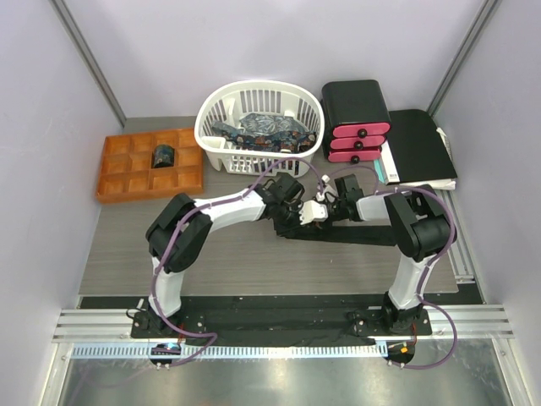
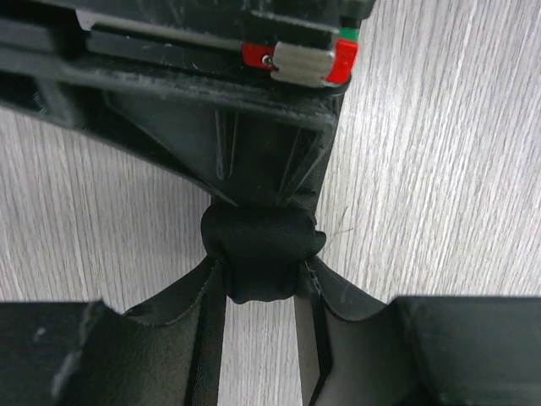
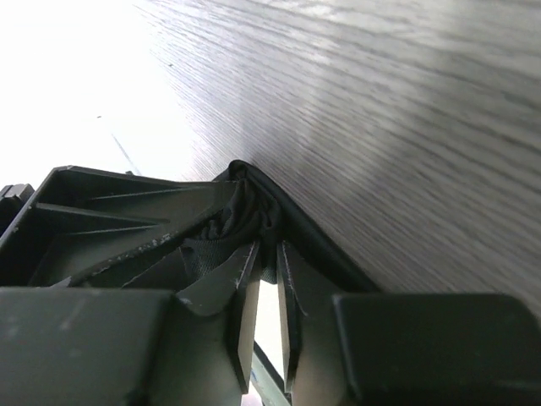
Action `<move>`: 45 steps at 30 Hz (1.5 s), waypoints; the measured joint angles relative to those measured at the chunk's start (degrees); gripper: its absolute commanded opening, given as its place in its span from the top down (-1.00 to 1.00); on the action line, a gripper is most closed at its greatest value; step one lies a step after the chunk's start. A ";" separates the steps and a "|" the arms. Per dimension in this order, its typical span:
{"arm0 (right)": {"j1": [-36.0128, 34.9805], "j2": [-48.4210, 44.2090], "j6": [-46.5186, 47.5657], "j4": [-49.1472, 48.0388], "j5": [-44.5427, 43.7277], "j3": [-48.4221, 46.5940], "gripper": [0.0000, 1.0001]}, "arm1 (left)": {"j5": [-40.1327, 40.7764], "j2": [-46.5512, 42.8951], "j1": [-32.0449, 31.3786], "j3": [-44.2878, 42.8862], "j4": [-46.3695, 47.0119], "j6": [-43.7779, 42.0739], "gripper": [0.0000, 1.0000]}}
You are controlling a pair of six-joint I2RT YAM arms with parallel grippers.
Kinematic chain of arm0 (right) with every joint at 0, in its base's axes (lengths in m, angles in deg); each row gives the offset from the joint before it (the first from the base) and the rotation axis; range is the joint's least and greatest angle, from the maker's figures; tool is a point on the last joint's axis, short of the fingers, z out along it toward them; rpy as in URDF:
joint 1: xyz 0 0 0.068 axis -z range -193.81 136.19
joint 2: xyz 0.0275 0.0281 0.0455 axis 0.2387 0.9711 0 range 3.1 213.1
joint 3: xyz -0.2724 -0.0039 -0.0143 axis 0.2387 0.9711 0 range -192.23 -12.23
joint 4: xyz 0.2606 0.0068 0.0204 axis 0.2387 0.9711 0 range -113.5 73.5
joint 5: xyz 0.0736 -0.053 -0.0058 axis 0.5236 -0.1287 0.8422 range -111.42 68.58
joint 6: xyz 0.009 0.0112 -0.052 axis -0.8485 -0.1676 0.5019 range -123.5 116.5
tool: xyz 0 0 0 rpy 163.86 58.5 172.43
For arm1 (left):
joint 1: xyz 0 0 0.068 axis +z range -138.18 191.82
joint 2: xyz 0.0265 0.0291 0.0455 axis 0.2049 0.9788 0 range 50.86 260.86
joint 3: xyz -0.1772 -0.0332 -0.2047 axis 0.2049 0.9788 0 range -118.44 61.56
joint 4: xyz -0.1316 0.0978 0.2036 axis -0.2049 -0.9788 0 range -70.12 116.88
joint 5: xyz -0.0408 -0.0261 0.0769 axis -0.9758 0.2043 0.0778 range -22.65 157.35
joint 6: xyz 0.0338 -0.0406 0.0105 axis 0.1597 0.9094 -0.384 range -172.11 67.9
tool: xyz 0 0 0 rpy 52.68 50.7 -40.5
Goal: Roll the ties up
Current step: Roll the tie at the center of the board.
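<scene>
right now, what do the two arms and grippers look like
Both the left arm and right arm have white links with bulky black joint housings, and a purple cable loops along each from a black base plate. The left gripper and right gripper are black plastic with ribbed, wedge-shaped fingers.

Ties (image 1: 264, 130) in basket (image 1: 258, 85), tray (image 1: 127, 161) left, box (image 1: 353, 101) right

Even, soft light fills the top view, while glare whitens the bench (image 3: 355, 110) toward the right wrist view's upper left.
</scene>
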 measured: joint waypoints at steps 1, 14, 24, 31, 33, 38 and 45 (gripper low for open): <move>0.09 -0.37 0.39 0.70 -0.33 0.00 0.46 | 0.11 0.22 -0.11 -0.39 -0.33 -0.20 0.54; 4.70 -4.83 6.27 13.90 -0.68 -0.63 0.33 | -0.04 4.94 -1.33 -7.43 -4.55 -1.81 0.56; 5.09 -7.08 4.90 14.03 1.22 -0.68 0.16 | -0.04 5.53 -1.36 -8.46 -5.75 -1.95 0.56; 5.09 -7.28 2.45 11.82 1.49 -0.68 0.11 | -0.07 5.60 -1.36 -8.55 -5.92 -2.34 0.56; 5.09 -7.28 2.01 11.21 1.77 -0.68 0.10 | -0.11 5.62 -1.36 -8.57 -5.97 -2.58 0.56; 5.09 -7.48 1.36 10.49 2.29 -0.68 0.07 | -0.28 5.64 -1.38 -8.63 -6.01 -2.91 0.56; 5.07 -7.52 1.70 10.43 1.92 -0.63 0.13 | -0.31 5.66 -1.38 -8.66 -6.03 -3.04 0.55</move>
